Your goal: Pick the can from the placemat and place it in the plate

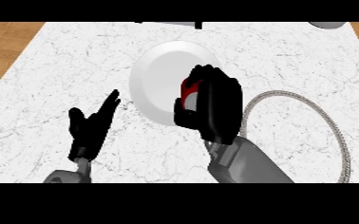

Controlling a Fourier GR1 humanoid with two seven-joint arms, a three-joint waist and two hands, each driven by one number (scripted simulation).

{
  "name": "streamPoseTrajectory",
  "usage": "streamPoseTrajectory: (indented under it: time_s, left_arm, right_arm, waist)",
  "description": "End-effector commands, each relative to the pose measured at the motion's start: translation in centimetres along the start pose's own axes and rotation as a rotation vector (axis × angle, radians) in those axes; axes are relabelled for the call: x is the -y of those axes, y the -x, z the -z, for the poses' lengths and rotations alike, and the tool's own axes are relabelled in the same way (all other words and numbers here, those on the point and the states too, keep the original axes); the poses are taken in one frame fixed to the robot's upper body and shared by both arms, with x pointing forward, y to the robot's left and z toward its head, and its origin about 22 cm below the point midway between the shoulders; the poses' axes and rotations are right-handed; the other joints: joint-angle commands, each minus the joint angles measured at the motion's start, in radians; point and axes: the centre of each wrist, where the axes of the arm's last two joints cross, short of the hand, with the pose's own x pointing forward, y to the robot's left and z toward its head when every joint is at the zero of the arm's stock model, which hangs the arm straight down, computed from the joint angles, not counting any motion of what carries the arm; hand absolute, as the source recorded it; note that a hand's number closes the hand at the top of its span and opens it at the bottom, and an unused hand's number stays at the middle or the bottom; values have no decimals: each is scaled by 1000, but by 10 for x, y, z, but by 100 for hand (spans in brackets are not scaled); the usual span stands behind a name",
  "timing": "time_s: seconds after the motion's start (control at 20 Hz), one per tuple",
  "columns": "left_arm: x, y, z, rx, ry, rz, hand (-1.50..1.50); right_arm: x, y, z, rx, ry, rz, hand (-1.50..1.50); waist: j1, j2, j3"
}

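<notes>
Head view. Right robot hand (214, 105) has its fingers curled round the can (188, 93); only a red and white sliver of the can shows at the hand's left side. Hand and can sit over the right part of the white plate (160, 78); contact with the plate cannot be judged. Left robot hand (89, 123) rests at lower left, fingers straight, holding nothing. Placemat (329, 123), grey-rimmed, lies right of the plate on the marble table (77, 61).

Kitchen setting, white marble counter (280, 57), white plate (161, 71), round placemat (336, 133), wood floor (17, 38) beside it
</notes>
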Motion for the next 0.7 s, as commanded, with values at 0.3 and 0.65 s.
streamPoseTrajectory:
  time_s: [0.3,0.65]
  left_arm:
    - [9,6,2,-47,40,-16,0]
    - [6,7,3,-50,40,-1,0]
  right_arm:
    - [2,-31,5,-155,294,152,150]
    - [-12,-27,10,-183,418,146,150]
  waist:
    - [8,9,3]
    - [-6,20,4]
